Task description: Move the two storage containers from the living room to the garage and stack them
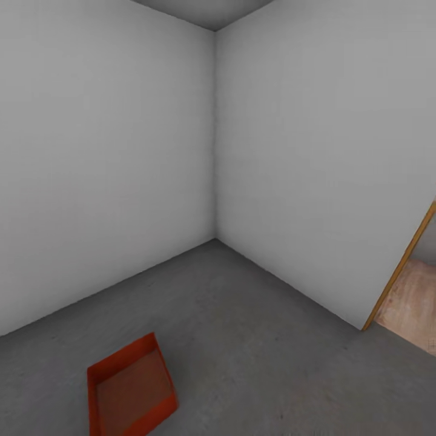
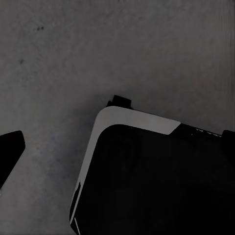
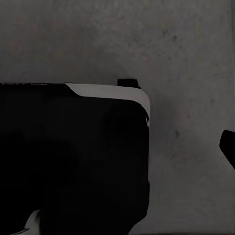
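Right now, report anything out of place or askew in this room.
Nothing looks damaged or spilled. One storage container sits upright and empty on the concrete floor, set at an angle to the white walls. No second container is stacked on it.

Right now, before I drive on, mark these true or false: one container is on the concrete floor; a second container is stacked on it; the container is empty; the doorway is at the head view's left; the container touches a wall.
1. One container sits on the concrete floor. True.
2. A second container is stacked on it. False: nothing rests on it.
3. The container is empty. True: its inside shows bare.
4. The doorway is at the head view's left. False: it is at the right edge, with wood planks beyond.
5. The container touches a wall. False: it stands apart, with floor between.
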`<state>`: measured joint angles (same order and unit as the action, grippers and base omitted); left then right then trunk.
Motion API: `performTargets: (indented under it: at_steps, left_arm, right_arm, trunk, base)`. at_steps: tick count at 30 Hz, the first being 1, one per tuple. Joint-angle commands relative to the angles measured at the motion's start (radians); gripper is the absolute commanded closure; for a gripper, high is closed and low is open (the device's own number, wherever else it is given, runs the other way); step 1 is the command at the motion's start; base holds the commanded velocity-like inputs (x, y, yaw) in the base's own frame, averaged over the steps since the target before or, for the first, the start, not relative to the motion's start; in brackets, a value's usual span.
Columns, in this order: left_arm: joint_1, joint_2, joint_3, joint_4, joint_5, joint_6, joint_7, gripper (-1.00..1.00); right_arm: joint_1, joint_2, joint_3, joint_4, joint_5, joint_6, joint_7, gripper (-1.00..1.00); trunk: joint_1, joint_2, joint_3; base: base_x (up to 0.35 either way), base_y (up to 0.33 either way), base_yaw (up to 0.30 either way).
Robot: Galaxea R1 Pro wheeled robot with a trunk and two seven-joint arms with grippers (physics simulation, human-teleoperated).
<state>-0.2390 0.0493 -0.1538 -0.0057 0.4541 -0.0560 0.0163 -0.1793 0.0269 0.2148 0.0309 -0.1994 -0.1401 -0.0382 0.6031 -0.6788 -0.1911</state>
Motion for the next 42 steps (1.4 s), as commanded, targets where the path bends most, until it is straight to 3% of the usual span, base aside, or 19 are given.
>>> performTargets:
  at_steps: [1,42]
  left_arm:
    - [0.0,0.0,-0.009,0.0,0.008,-0.002,0.002,-1.0]
    - [0.0,0.0,-0.008,0.0,0.008,-0.002,0.002,-1.0]
  right_arm:
    - [-0.002,0.001,0.009,0.003,-0.009,-0.006,-0.002,-1.0]
    - [-0.002,0.001,0.014,0.003,-0.007,-0.011,-0.003,-1.0]
  trunk:
    - [0.0,-0.001,-0.001]
    - [0.0,-0.001,-0.001]
  base:
    - [0.0,0.0,-0.297]
    - [0.0,0.0,-0.297]
